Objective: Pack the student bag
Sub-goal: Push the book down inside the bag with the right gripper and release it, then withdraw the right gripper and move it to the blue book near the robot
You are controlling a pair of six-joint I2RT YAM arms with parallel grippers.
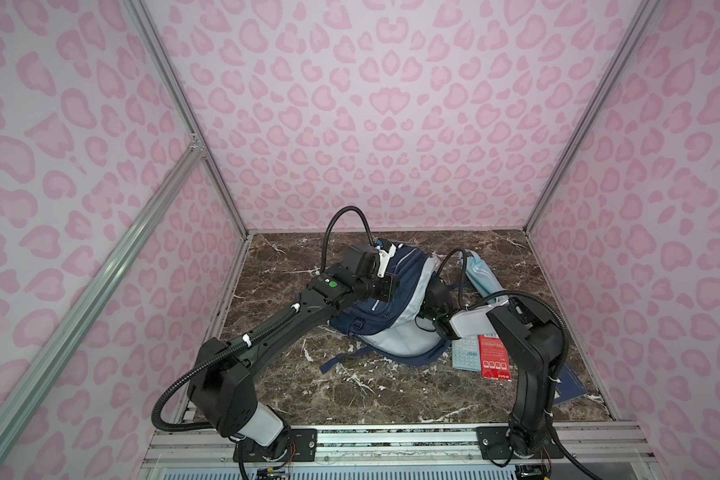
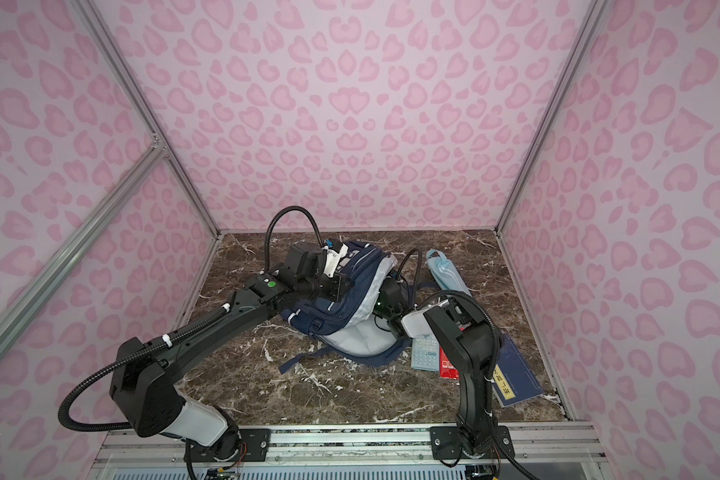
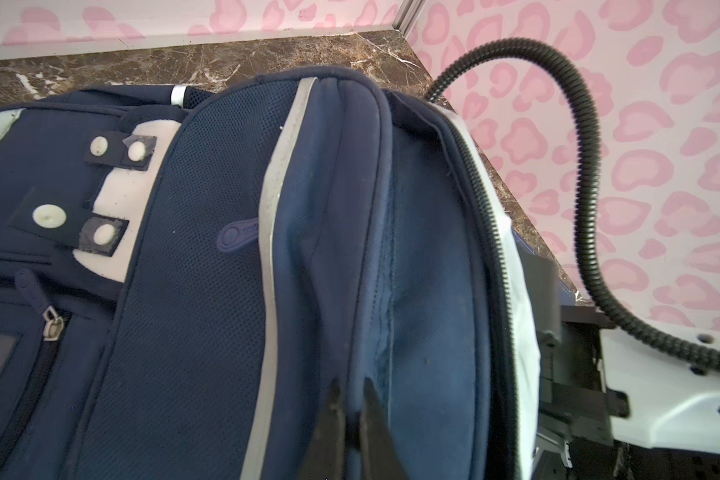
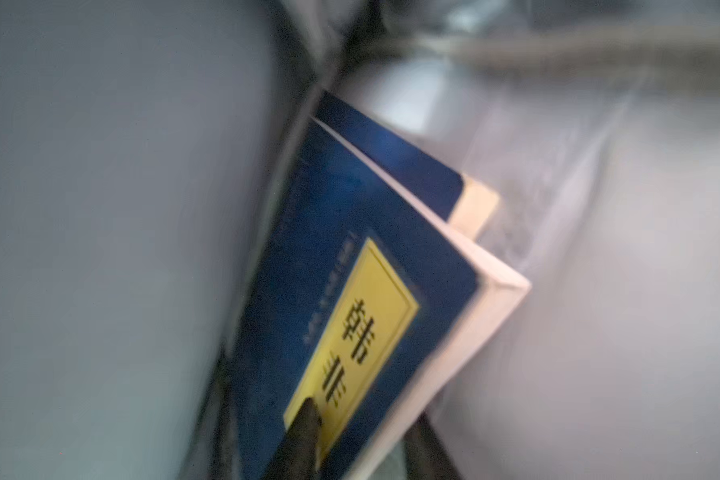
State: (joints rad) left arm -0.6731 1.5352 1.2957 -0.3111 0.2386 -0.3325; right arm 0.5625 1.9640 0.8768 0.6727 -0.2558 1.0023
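Note:
The student bag [image 1: 391,291] [image 2: 350,299] lies on its side mid-table, navy with pale lining showing at its mouth. My left gripper [image 3: 352,380] [image 1: 385,286] is shut on a fold of the bag's navy top fabric [image 3: 208,291], beside the open zipper. My right gripper [image 4: 364,411] reaches into the bag from the right, and its fingers are hidden in both top views. In the right wrist view a blue book [image 4: 350,232] with a yellow label sits between its fingers, one finger on the cover and one at the page edge. Pale lining surrounds it.
A light blue striped pouch [image 1: 481,274] lies behind the right arm. A calculator [image 1: 466,353], a red packet [image 1: 493,357] and another blue book [image 2: 516,374] lie at the front right. Pink walls close in three sides of the marble table [image 1: 350,395].

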